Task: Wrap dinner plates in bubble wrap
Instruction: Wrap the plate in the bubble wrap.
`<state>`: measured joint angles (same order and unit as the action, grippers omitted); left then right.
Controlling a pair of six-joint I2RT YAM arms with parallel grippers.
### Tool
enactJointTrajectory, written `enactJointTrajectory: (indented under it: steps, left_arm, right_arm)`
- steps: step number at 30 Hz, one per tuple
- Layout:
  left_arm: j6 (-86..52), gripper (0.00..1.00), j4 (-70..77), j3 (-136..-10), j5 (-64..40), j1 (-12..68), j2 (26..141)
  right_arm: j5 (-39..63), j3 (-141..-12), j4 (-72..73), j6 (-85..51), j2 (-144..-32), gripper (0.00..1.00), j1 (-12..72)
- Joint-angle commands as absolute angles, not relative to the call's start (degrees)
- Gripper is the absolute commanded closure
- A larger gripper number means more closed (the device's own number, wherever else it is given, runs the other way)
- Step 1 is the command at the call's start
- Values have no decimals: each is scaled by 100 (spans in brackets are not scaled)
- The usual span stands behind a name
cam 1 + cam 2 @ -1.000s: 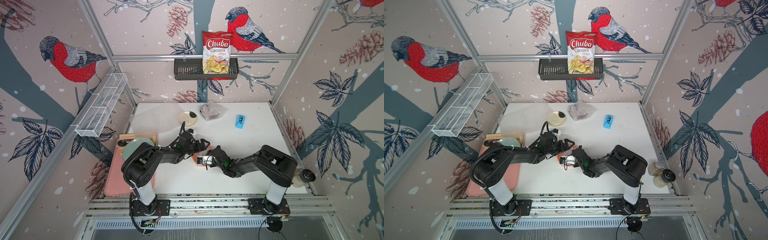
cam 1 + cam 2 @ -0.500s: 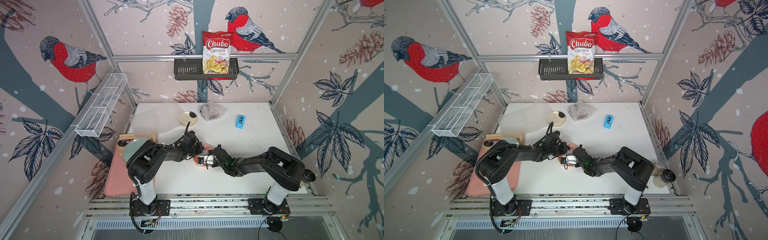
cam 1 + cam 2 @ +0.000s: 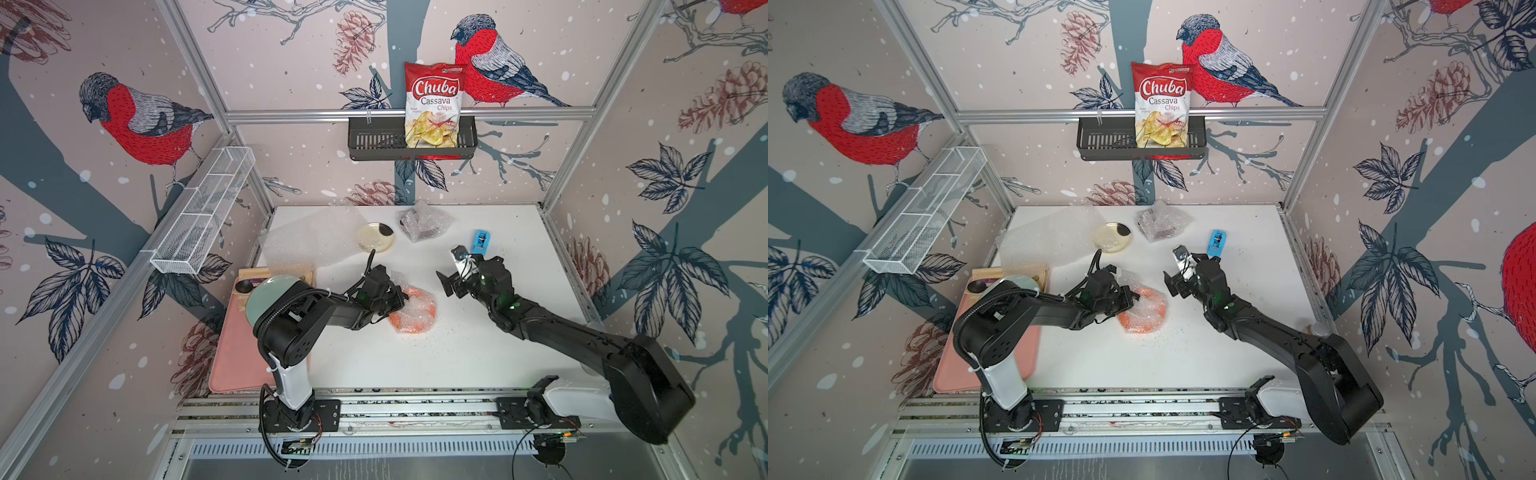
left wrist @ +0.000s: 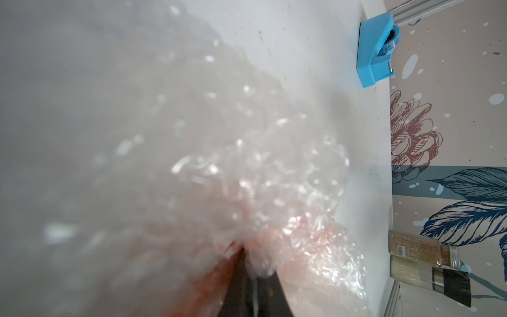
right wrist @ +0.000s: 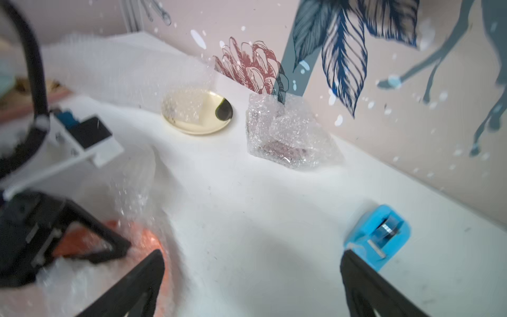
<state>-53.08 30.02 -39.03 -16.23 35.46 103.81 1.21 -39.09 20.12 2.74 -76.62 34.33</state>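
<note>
The plain round orange plate (image 3: pixel 402 327) lies on the white desk (image 3: pixel 415 365) under crinkly clear bubble wrap (image 3: pixel 420 308). The left jaws pinch a fold of that wrap at the plate's edge. The right jaws gape wide, empty, apart from it.

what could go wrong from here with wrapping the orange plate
Only the left gripper pinches the bubble wrap bunched over the orange plate; the right gripper is open and clear of it, so the folds may spring apart. A pull on that pinch might drag the plate sideways rather than tighten the wrap. The right gripper's open jaws hang high above the desk, well clear of the blue tape dispenser.
</note>
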Motion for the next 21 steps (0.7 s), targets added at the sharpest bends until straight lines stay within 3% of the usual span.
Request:
enactJointTrajectory:
  steps: [1, 2, 3, 4, 5, 7, 11, 20, 21]
  left_arm:
    - [-5578, 100, 1996, -3823, -1374, 3568, 10424]
    - [-5602, 100, 2048, -3804, -1334, 3568, 10415]
    - [-5616, 100, 2105, -3797, -1319, 3568, 10419]
    - [-5603, 100, 2128, -3798, -1318, 3568, 10431]
    - [-5577, 100, 2150, -3804, -1329, 3567, 10458]
    - [-5556, 100, 2211, -3809, -1345, 3568, 10518]
    - [-5511, 100, 2271, -3834, -1404, 3568, 10606]
    - [-4931, 100, 1701, -4153, -1425, 3445, 10574]
    - [-4729, 95, 1439, -4251, -1464, 3377, 10454]
  right_arm:
    - [1382, -4540, 1128, -1836, -8251, 3, 3489]
    - [1391, -4696, 1126, -2037, -8457, 12, 3559]
    - [1171, -4762, 1210, -2373, -8621, 32, 3637]
    - [968, -4797, 1267, -2596, -8756, 46, 3693]
    - [1031, -4869, 1289, -2782, -8938, 82, 3714]
    - [1091, -5155, 946, -2942, -9297, 100, 3779]
    - [1637, -5481, 418, -2714, -9845, 100, 3990]
    - [1978, -4847, 132, -2860, -10738, 100, 4213]
    - [1882, -4820, 9, -2867, -10865, 100, 4287]
